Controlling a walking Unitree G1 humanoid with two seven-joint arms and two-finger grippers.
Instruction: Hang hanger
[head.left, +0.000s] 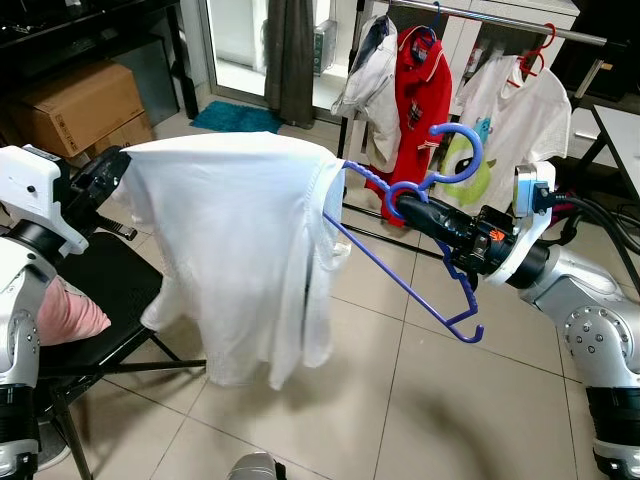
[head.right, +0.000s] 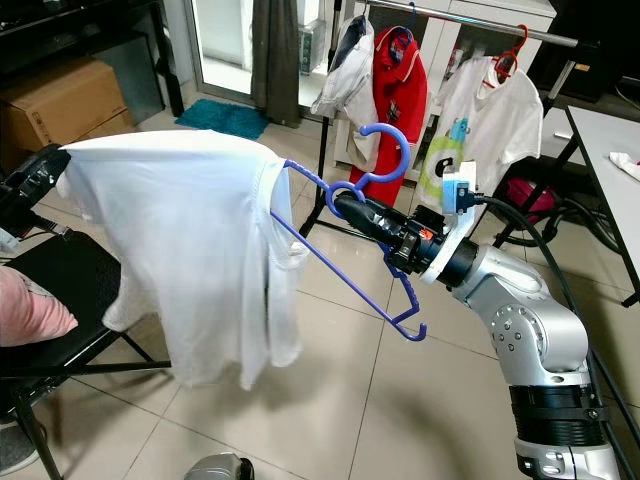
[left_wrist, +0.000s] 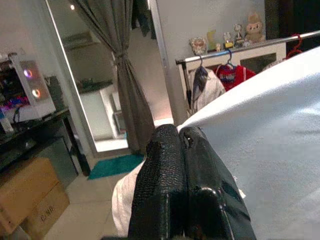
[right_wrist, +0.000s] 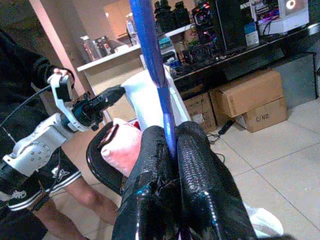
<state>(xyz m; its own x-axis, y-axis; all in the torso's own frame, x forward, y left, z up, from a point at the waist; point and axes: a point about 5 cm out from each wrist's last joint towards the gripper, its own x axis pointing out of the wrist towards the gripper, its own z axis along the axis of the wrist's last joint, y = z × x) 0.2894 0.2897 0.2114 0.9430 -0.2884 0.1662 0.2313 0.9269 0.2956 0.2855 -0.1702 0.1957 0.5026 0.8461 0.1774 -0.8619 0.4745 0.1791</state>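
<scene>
A blue hanger (head.left: 408, 287) is held out in front of me, its hook (head.left: 462, 150) pointing up. My right gripper (head.left: 402, 208) is shut on the hanger's neck just below the hook; in the right wrist view its fingers (right_wrist: 200, 165) squeeze the blue rod (right_wrist: 150, 45). A white shirt (head.left: 240, 250) hangs over the hanger's left half and spreads out to the left. At the shirt's far left shoulder, my left gripper (head.left: 115, 165) is shut on the cloth. The left wrist view has the black fingers (left_wrist: 160, 170) pressed together against white fabric (left_wrist: 280, 130).
A clothes rail (head.left: 500, 18) behind carries a red shirt (head.left: 420, 90), a printed white t-shirt (head.left: 505, 115) and another garment. A black chair (head.left: 110, 290) with a pink cushion (head.left: 65, 310) stands at lower left. Cardboard boxes (head.left: 80, 105) sit far left, a table (head.left: 620, 140) far right. A person (right_wrist: 30, 75) stands behind my left arm.
</scene>
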